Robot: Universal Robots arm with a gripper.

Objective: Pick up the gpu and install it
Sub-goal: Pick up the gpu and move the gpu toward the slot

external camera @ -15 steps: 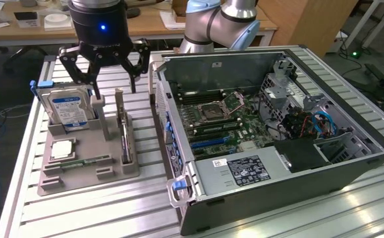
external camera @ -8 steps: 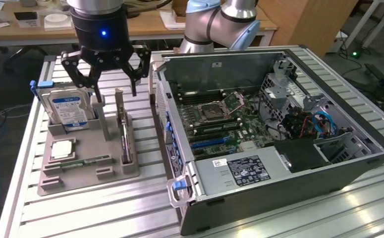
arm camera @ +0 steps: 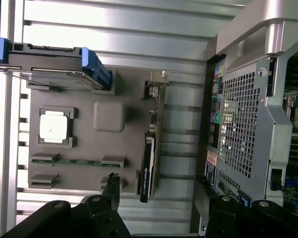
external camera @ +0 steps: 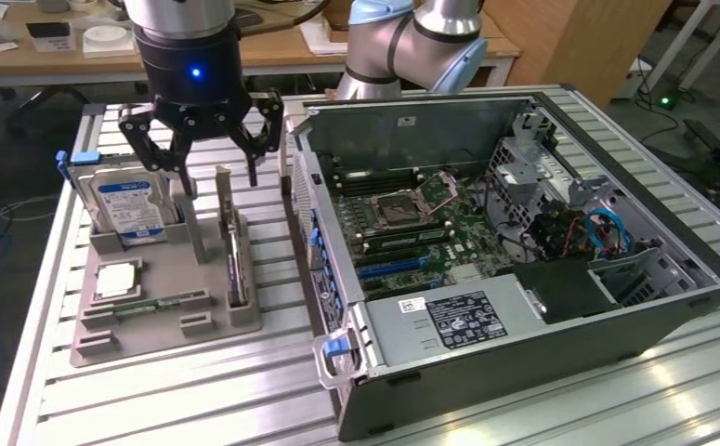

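One hand [external camera: 221, 182], jaws wide — one gpu [external camera: 232, 249]

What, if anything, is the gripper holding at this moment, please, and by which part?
Nothing: the gripper hangs open above the gpu, which stands on edge in its grey holder, untouched.

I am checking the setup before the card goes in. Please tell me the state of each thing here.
graphics card: standing on edge in the grey holder, not gripped.
hard drive: upright in the holder.
processor: lying flat in the holder.
memory stick: standing on edge in the holder.
computer case: on its side, open.
gripper: jaws open, empty, above the holder.
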